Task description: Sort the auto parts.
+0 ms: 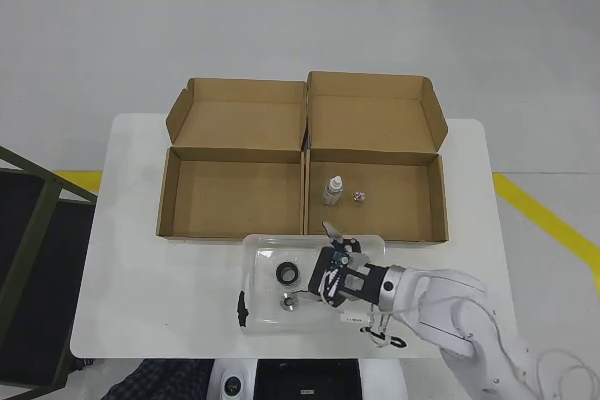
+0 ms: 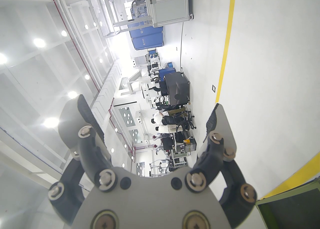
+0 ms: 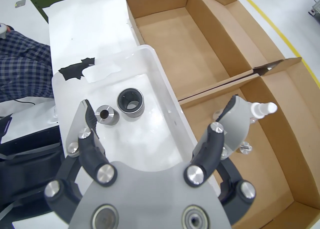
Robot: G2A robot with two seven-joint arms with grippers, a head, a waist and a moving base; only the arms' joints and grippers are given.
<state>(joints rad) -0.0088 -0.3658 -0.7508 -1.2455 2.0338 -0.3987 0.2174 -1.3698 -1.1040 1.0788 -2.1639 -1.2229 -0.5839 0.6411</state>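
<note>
Right wrist view puts your right gripper (image 3: 158, 103) over the clear plastic tray (image 3: 163, 74), jaws spread wide and holding nothing. One fingertip hangs just beside the small steel bushing (image 3: 107, 115), which stands on end, bore up. The black ring bearing (image 3: 130, 102) sits right next to it, also on end, and both are yet to be sorted. To my eye the bushing is your next pick. Centre the jaws over it before you descend, so that neither finger nudges the bearing (the two look almost touching). Close on its curved wall, low down, since smooth steel is likely to slip. Beyond the tray, the right cardboard box (image 3: 275, 160) already holds a white spray bottle (image 3: 263, 108) and a small metal part (image 1: 359, 196); the left cardboard box (image 3: 190, 39) awaits parts. Your left gripper (image 2: 148, 108) is also spread apart, aimed away from the table.
</note>
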